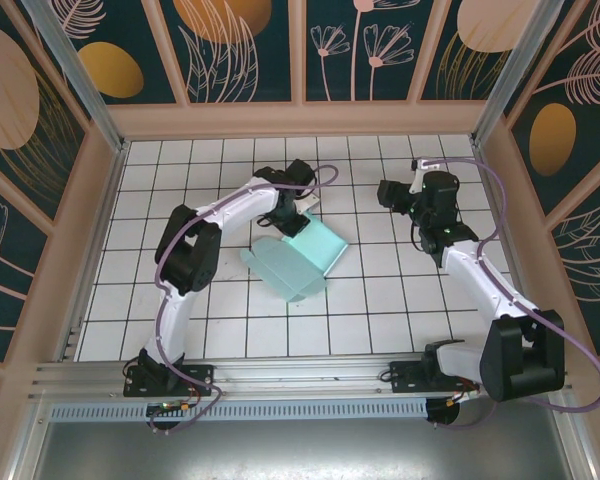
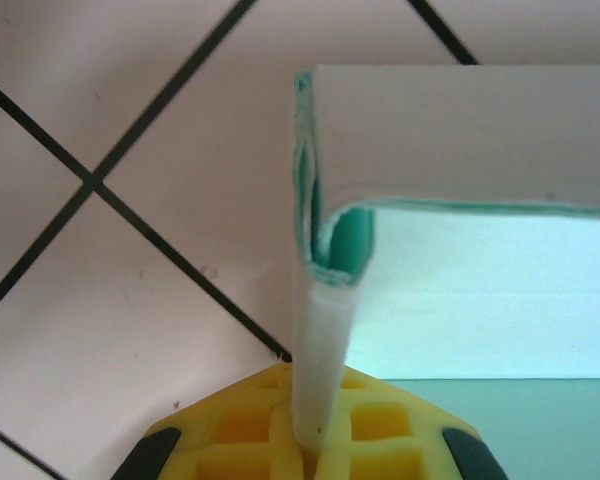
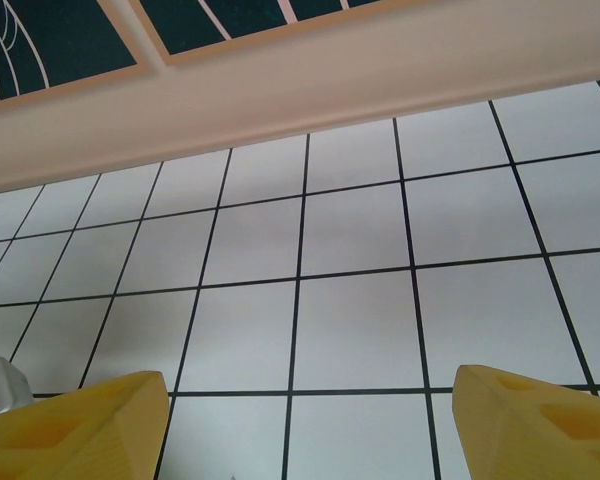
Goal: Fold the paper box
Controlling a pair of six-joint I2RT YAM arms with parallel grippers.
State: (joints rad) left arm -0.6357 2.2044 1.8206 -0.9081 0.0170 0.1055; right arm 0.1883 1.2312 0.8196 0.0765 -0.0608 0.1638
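The paper box [image 1: 298, 258] is pale mint-blue card, partly folded, lying mid-table with one panel raised. My left gripper [image 1: 296, 212] is at its far corner, shut on a folded wall of the card. In the left wrist view the paper box [image 2: 480, 300] fills the right side, and its white folded flap runs down between the yellow fingertips [image 2: 240, 430] of the left gripper [image 2: 315, 445]. My right gripper [image 1: 388, 192] hovers to the right of the box, apart from it. Its yellow fingers [image 3: 80, 425] stand wide apart in the right wrist view, the right gripper [image 3: 310, 430] holding nothing.
The white tiled table [image 1: 380, 320] is ringed by a beige rim [image 1: 300, 120] and patterned dark walls. The same rim [image 3: 280, 90] runs across the top of the right wrist view. Both arm bases sit on the rail [image 1: 300, 375] at the near edge.
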